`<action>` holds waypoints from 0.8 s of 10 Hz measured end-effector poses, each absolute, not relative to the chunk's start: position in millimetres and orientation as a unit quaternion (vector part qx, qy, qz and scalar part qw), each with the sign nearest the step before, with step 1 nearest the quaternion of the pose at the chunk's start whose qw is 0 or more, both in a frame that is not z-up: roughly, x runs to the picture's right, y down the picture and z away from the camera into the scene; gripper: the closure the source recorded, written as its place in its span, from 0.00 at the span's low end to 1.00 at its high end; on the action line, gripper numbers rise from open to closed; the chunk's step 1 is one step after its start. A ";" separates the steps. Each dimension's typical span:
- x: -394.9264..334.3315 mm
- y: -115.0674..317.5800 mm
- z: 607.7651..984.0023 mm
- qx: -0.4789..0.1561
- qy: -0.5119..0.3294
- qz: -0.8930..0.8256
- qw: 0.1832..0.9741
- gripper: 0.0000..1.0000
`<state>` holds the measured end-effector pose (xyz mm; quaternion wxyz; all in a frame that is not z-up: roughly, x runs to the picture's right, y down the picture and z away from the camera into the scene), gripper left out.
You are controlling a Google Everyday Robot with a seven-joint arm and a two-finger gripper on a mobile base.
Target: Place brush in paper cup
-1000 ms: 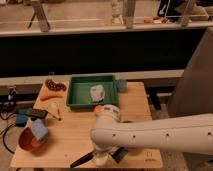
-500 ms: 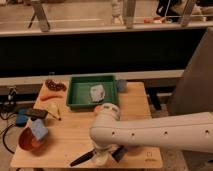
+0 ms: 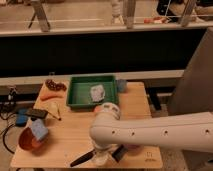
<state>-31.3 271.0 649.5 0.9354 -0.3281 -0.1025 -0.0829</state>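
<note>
The brush (image 3: 82, 159), a thin black stick, is held slanted in my shut gripper above the wooden table (image 3: 70, 135) near the front edge. My gripper (image 3: 103, 154) hangs from the big white arm (image 3: 150, 132) right at the brush's right end; the wrist hides how it meets the brush. A pale round shape (image 3: 100, 160) just under the gripper may be the paper cup, but I cannot tell for sure. A whitish object (image 3: 96, 92) lies in the green tray (image 3: 75, 95).
An orange bowl (image 3: 27, 142) holding a blue sponge (image 3: 39, 130) stands front left. A black flat device (image 3: 37, 113), a blue item (image 3: 21, 120), a yellow item (image 3: 57, 111), an orange piece (image 3: 50, 96) and a dark red piece (image 3: 56, 86) lie at the left. A light blue cup (image 3: 121, 86) stands beside the tray.
The arm and the brush have not moved. Everything else stays in place.
</note>
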 end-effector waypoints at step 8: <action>-36.0 272.7 648.1 -0.330 -0.107 -0.093 0.933 0.32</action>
